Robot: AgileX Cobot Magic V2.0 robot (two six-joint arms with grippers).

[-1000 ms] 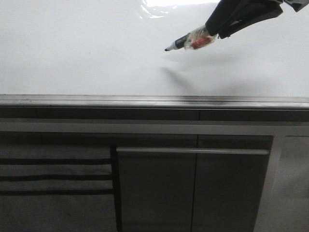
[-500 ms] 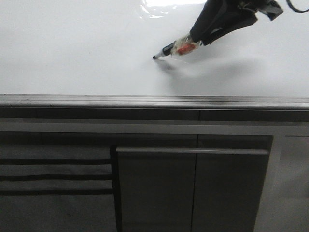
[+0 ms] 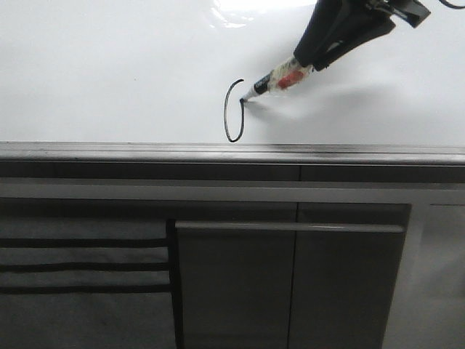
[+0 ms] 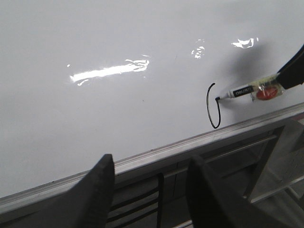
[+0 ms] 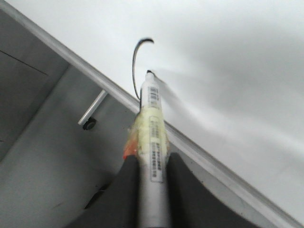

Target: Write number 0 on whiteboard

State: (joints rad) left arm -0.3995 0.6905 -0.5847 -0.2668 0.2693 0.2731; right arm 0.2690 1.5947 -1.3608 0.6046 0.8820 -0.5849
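Note:
The whiteboard [image 3: 109,80] is a glossy white board with a grey metal edge strip. On it is a thin black curved stroke of the number 0 [image 3: 229,113], open on its right side; it also shows in the left wrist view [image 4: 210,107] and the right wrist view [image 5: 136,61]. My right gripper [image 3: 309,58] is shut on a white marker pen [image 3: 280,78] wrapped in tape, its black tip touching the board at the stroke's right side. In the right wrist view the pen [image 5: 153,128] sits between the fingers. My left gripper [image 4: 149,194] is open and empty, off the board's edge.
The grey metal edge strip [image 3: 232,153] runs along the board's near side. Below it are dark grey cabinet fronts [image 3: 290,283] with a horizontal handle bar [image 3: 290,227]. Glare patches lie on the board [image 4: 107,72].
The pen tip has come down onto the board and drawn a curved black stroke down and round. One second ago the tip was above a bare board.

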